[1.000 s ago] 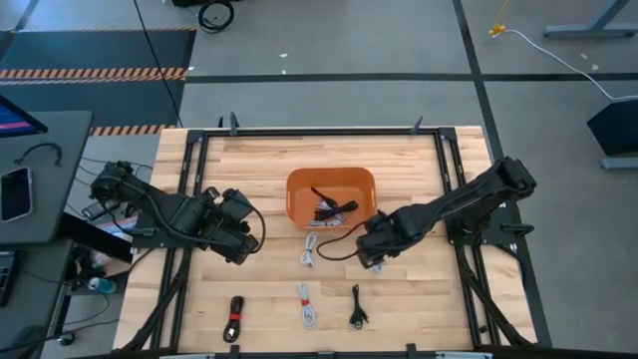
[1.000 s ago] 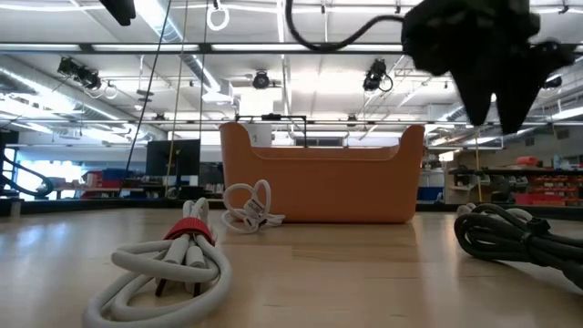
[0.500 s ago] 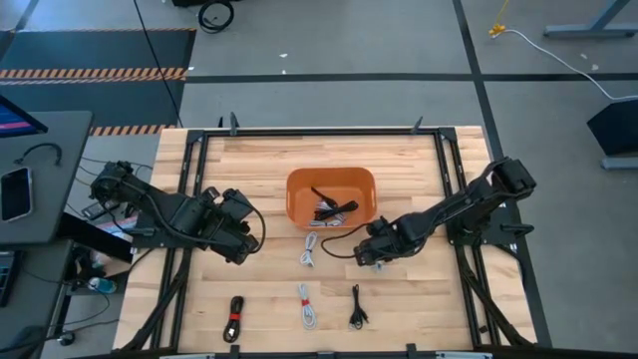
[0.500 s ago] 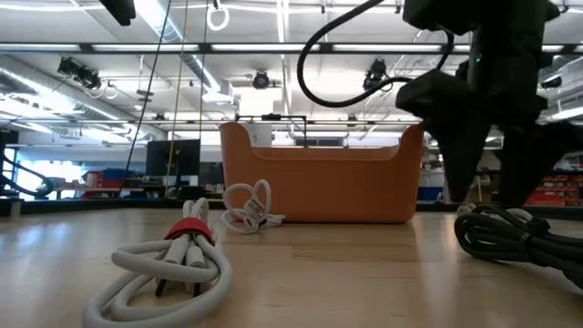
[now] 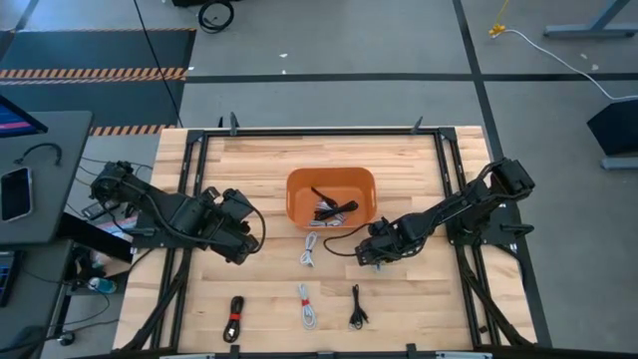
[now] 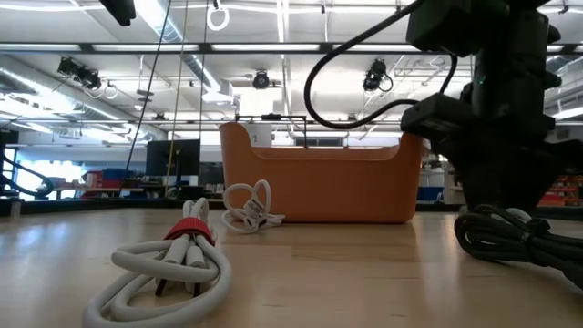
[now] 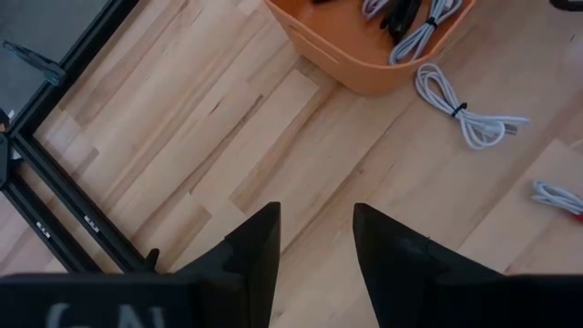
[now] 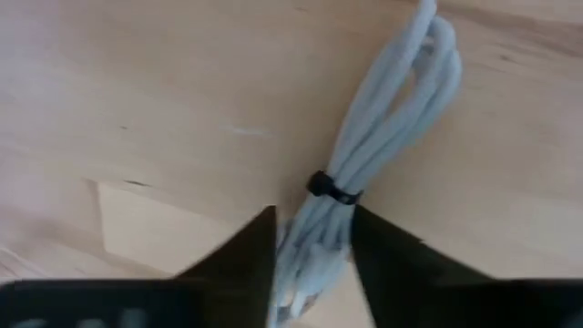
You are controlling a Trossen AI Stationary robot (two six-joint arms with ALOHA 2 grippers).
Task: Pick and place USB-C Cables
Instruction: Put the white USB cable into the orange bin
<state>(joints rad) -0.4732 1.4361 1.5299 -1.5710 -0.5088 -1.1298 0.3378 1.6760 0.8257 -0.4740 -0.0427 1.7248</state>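
An orange bin (image 5: 295, 189) sits mid-table with several cable bundles (image 5: 329, 207) in it. On the wood lie a white bundle (image 5: 311, 249), a white one with a red band (image 5: 306, 305), a black one with a red band (image 5: 234, 319) and a black one (image 5: 356, 307). My right gripper (image 5: 371, 257) is down at the table, right of the white bundle. It is open, and its fingers straddle a light grey bundle (image 8: 373, 155) tied with a black band (image 8: 330, 191); the high view hides that bundle. My left gripper (image 5: 240, 251) hovers open, left of the bin. My right gripper comes from above with one finger (image 8: 241, 260) on either side of the grey bundle's end (image 8: 314, 232), just past the black band. The bundle lies flat on the table, along the gap between the fingers. I cannot tell whether the fingers touch it.
In the low view the black bundle (image 6: 510, 239) lies just in front of my right gripper (image 6: 499, 196), and the red-banded white one (image 6: 178, 260) lies near the camera. Black frame rails (image 5: 189, 199) run along the table's left and right sides.
My right gripper has come down to the table and moved slightly toward the near edge, its arm lowering with it. The cable bundles and my left arm have stayed where they were.
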